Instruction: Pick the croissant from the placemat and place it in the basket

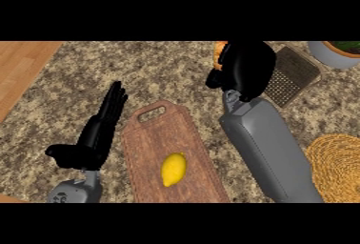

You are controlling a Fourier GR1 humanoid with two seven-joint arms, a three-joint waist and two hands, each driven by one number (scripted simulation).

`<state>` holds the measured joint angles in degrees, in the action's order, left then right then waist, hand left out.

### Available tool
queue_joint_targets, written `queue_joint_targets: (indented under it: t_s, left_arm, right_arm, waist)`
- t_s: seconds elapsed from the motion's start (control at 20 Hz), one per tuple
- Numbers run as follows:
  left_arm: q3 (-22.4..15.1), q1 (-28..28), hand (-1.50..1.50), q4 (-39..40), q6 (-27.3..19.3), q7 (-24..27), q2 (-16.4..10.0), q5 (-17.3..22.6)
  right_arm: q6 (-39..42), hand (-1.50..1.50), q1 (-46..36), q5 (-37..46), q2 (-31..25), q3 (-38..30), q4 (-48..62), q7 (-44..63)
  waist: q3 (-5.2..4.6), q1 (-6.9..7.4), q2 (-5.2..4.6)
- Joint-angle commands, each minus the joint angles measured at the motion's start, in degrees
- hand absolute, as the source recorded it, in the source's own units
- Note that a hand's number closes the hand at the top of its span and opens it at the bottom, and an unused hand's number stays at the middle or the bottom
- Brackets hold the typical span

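closest in, the grey right forearm [271, 152] ran from the lower right of the head view up to the right hand [247, 64] at upper centre. its fingers curled down over the croissant [219, 47]. only an orange-brown sliver of it showed, at the hand's upper left edge, beside the dark basket [295, 78]. the step in hand looked like the carry to the basket. the next move called for a release into the dark mesh basket at the upper right. the left hand [98, 133] rested at left, fingers straight, beside the cutting board [151, 143] with its lemon [174, 169].
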<state>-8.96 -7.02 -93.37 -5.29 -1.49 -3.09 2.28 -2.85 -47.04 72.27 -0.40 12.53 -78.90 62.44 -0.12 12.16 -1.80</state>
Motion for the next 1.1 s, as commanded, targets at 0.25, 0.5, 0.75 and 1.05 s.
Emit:
queue_joint_targets:
  t_s: [0.25, 0.5, 0.75, 1.05]
  left_arm:
    - [0.85, -1.77, 0.0, 2.14, -0.69, 0.45, 0.12, -0.61]
    - [1.44, -0.69, 0.0, 1.74, -1.29, 0.31, -0.17, -0.8]
    - [3.58, 0.64, 0.0, 2.04, -0.56, 0.73, -1.13, 0.89]
    - [4.46, 0.06, 0.0, 2.25, -3.75, 0.14, 0.08, -0.44]
  right_arm:
    - [-7.02, 1.5, -20.84, -1.04, 0.38, -1.28, 10.22, 15.88]
    - [-6.54, 1.5, -26.88, 0.01, 0.37, -2.61, 16.51, 21.26]
    - [-2.8, 1.5, -30.68, 1.22, 0.37, -3.14, 25.01, 22.71]
    - [-3.32, 1.5, -33.46, 0.9, 0.37, -5.43, 29.12, 22.75]
  waist:
    - [-0.26, -1.19, 0.31]
    - [-0.27, -2.85, 1.0]
    - [-0.27, -5.01, 1.21]
    - [-0.05, -8.48, 1.58]
